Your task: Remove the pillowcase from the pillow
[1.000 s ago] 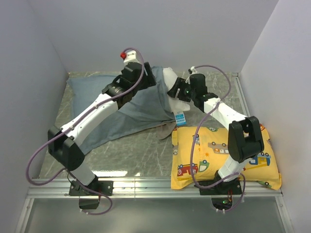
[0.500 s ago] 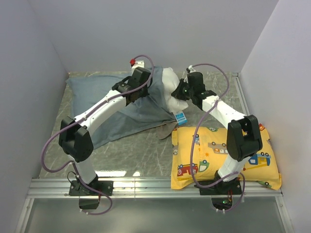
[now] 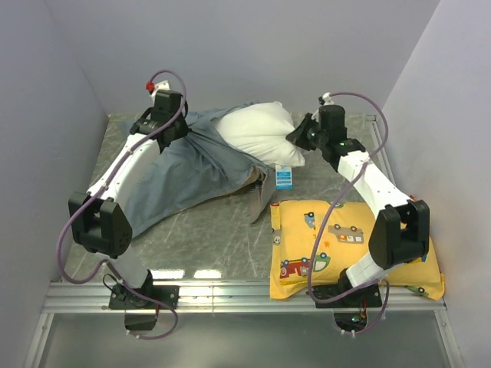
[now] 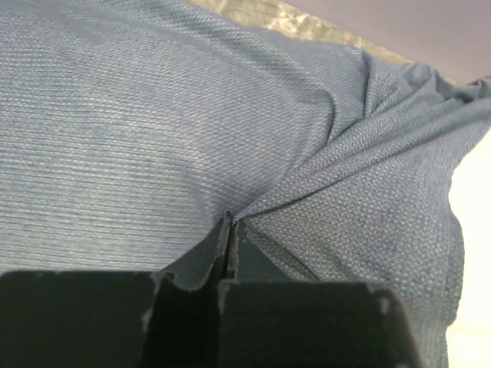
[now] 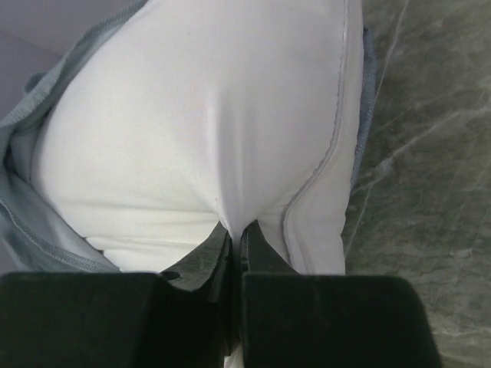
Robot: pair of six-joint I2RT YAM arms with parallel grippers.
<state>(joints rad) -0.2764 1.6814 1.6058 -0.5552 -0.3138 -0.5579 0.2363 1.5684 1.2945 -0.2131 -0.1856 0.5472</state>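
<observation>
The white pillow [image 3: 257, 132] lies at the back of the table, its right half bare and its left end still inside the blue-grey pillowcase [image 3: 188, 165]. My left gripper [image 3: 178, 129] is shut on a pinch of the pillowcase [image 4: 153, 130] at the back left; the cloth folds into its black fingertips [image 4: 224, 230]. My right gripper [image 3: 295, 136] is shut on the pillow [image 5: 199, 115] at its right end, with white fabric pinched between the jaws. The pillowcase's open hem [image 5: 23, 199] shows at the left of the right wrist view.
A yellow pillow printed with cartoon vehicles [image 3: 349, 245] lies at the front right under the right arm. A small blue-and-white tag [image 3: 283, 177] sits beside the white pillow. Grey walls close in the left, back and right. Marbled table surface [image 3: 215, 230] shows at the front.
Both grippers have closed, the left on the pillowcase and the right on the pillow. The left arm pulled left and the right arm pulled right, baring much more of the white pillow.
</observation>
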